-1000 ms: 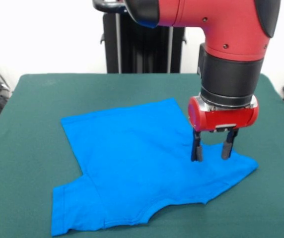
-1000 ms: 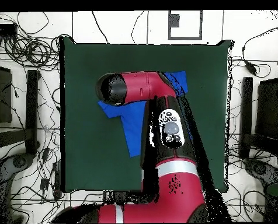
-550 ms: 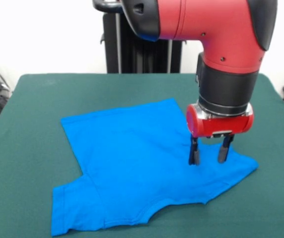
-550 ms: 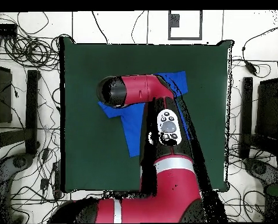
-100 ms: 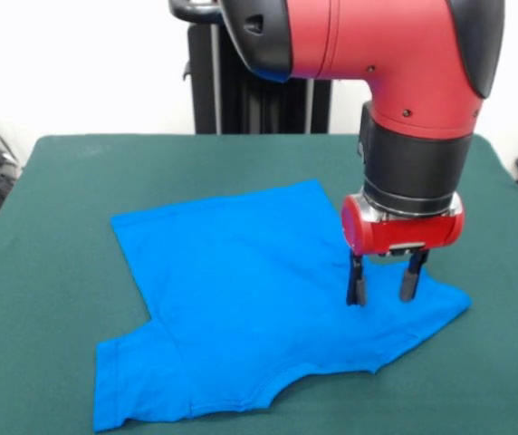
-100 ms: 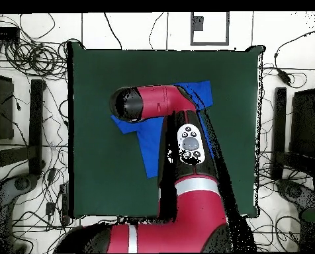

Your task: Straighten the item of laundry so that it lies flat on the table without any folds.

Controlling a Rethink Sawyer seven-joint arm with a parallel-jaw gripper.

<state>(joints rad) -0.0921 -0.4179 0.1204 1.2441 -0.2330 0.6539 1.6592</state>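
Fingers [image 5: 383, 292] spread apart, empty, tips down above the blue T-shirt [image 5: 241, 299].

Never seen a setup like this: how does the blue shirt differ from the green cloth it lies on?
The blue shirt is bright, the green cloth dark. The shirt is far smaller and irregular in outline, with sleeves; the cloth is a wide rectangle. The robot's hand sits over the shirt. Both lie flat.

We see tangled black cables [image 6: 28, 53] on a white tiled floor [image 6: 140, 30]. Near one edge a dark square frame [image 6: 210, 28] lies on the floor. Dark equipment [image 6: 304, 126] stands along both sides. A white wall [image 5: 78, 63] fills the background.
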